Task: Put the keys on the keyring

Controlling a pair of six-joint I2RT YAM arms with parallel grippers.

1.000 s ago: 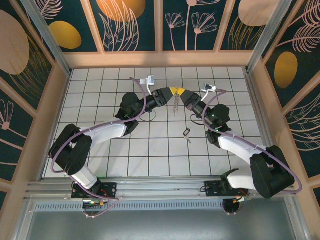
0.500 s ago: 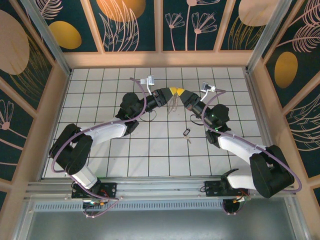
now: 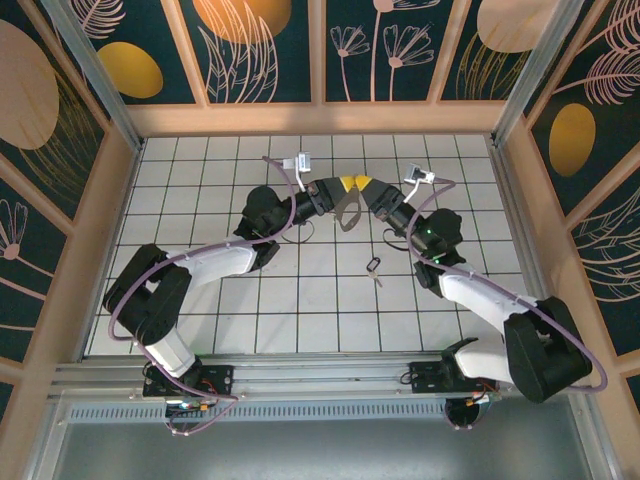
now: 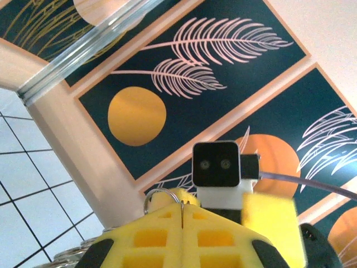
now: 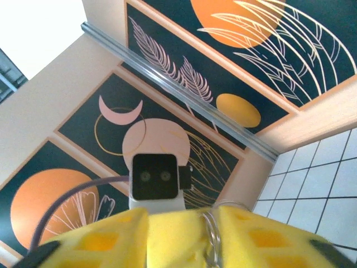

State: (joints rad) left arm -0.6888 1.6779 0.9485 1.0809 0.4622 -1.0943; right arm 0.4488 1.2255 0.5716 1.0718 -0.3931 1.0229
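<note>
**Keyring (image 3: 348,212) held up in my left jaws; key (image 3: 373,267) loose on the bench (image 3: 300,300)**

Left jaws: fully closed. In the left wrist view the yellow pads (image 4: 223,237) meet along a single seam, and a loop of the keyring's wire (image 4: 162,196) stands up out of it. I record this as a firm grip on the keyring.

Right jaws: part open. In the right wrist view the pads (image 5: 268,240) stand apart, with the ring wire (image 5: 211,231) just beside the inner face of one of them. I cannot tell whether it touches that pad. I do not record a hold here.

Position: seen from above, both jaws meet tip to tip over the far middle of the bench, and the keyring hangs between and below them. The key lies flat on the tiles nearer my bases, on the right arm's side. It is well apart from the ring and nothing touches it.

Handling, in my judgement: the keyring is light, stiff and springy. Its wire is thin and smooth, so it is apt to twist or slide in a pinch. It is best held on the plain run of the loop, leaving the opening free. The key is small, light and rigid, and it lies flat, so it offers little to pinch. I would take it across the black head, keeping its hole clear, though I cannot make out the hole at this size
</note>
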